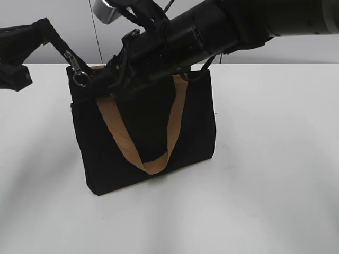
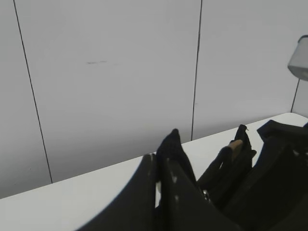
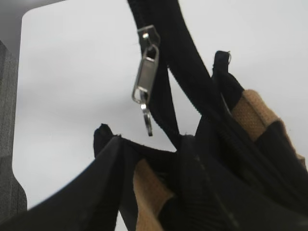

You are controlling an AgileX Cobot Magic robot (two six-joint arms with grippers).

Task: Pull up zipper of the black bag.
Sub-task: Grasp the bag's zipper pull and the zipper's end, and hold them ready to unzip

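Note:
The black bag stands upright on the white table, and one tan strap handle hangs down its front. The zipper's silver pull tab and ring hang at the bag's top left corner, on a black zip tape that rises up and to the left. My left gripper is shut on the end of that tape; it also shows in the left wrist view. My right gripper reaches across from the right and is part open at the bag's top edge. In the right wrist view its jaws are open around black fabric and tan strap, with the pull tab just beyond.
The white table spreads around the bag. A plain wall stands close behind it. A grey lamp-like object hangs above the bag, and it also shows in the left wrist view. A grey block is at the left edge of the right wrist view.

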